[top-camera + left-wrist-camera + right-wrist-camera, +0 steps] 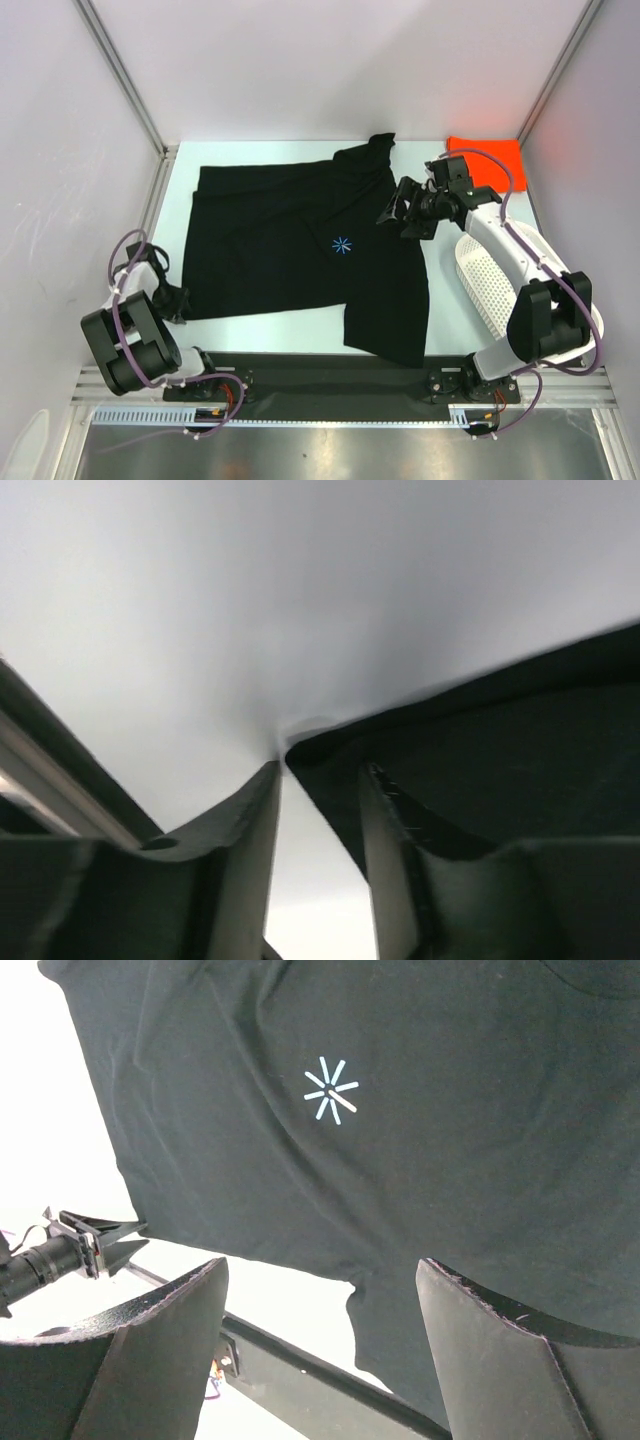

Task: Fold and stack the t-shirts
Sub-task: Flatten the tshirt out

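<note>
The black t-shirt (290,245) lies spread on the white table, its pale blue starburst print (342,244) facing up, and its near sleeve at the right is stretched out toward the near edge. The orange-red t-shirt (486,160) lies folded at the back right corner. My left gripper (177,300) is open at the black shirt's near left corner. In the left wrist view (320,770) that corner (310,755) lies at the fingertips, not pinched. My right gripper (393,211) is open and empty above the shirt's right side. The right wrist view (320,1265) looks down on the print (330,1090).
A white mesh basket (488,285) stands upright at the right, under my right arm. A black strip (330,375) runs along the table's near edge. Pale walls and metal posts (120,80) enclose the back and sides.
</note>
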Controlling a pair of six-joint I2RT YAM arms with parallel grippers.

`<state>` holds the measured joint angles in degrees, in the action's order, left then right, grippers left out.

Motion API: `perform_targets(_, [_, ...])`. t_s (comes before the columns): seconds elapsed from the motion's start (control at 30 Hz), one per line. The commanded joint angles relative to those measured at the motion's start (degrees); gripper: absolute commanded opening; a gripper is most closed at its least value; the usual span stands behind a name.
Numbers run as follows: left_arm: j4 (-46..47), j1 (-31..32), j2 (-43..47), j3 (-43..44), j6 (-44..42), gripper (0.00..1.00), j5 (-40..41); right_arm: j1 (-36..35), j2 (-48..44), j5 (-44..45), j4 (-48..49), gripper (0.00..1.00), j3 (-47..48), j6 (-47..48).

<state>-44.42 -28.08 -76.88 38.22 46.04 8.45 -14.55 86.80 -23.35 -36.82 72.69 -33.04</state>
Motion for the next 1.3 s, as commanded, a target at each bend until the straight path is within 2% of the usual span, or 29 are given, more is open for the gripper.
perform_targets(0.0, [5.2, -0.8, -4.1, -1.2, -0.8, 0.41, -0.6, -0.6, -3.3, 1.2, -0.3, 0.82, -1.0, -0.7])
perform_targets(0.13, [7.6, -1.0, -5.3, -1.3, -2.1, 0.27, -1.0, -1.3, -3.3, 0.4, -3.8, 0.82, -4.2, -1.5])
perform_targets(0.27, [10.1, -0.9, -4.4, -1.9, -2.7, 0.00, -3.6, -4.3, -3.2, 1.1, -10.8, 0.80, -10.0, -0.8])
perform_targets(0.4, [10.9, -0.9, -3.2, -2.0, -3.9, 0.00, -5.9, -8.2, -4.4, 2.2, -13.5, 0.72, -16.3, -2.2])
perform_targets(0.47, [11.5, -0.9, -2.2, -2.5, -4.3, 0.00, -6.5, -9.0, -5.2, 2.1, -13.9, 0.64, -19.7, -3.0])
perform_targets(0.5, [12.2, -0.9, -2.0, -2.6, -4.7, 0.00, -7.3, -9.3, -5.5, 1.9, -14.2, 0.56, -20.4, -3.2])
perform_targets(0.57, [12.3, -0.9, -1.7, -2.4, -5.8, 0.00, -7.9, -9.5, -6.6, 3.7, -16.3, 0.52, -22.3, -4.0])
perform_targets(0.77, [15.0, -0.9, 0.8, -1.8, -8.1, 0.00, -12.1, -9.4, -13.9, 8.1, -18.6, 0.53, -27.9, -9.3])
perform_targets(1.0, [16.8, -0.8, 1.8, -3.3, -8.6, 0.00, -16.4, -9.2, -17.5, 14.6, -21.6, 0.53, -31.3, -12.4])
perform_targets(1.27, [16.7, -0.9, 2.9, -3.0, -10.3, 0.00, -17.2, -4.9, -13.1, 21.9, -19.1, 0.54, -30.0, -8.0])
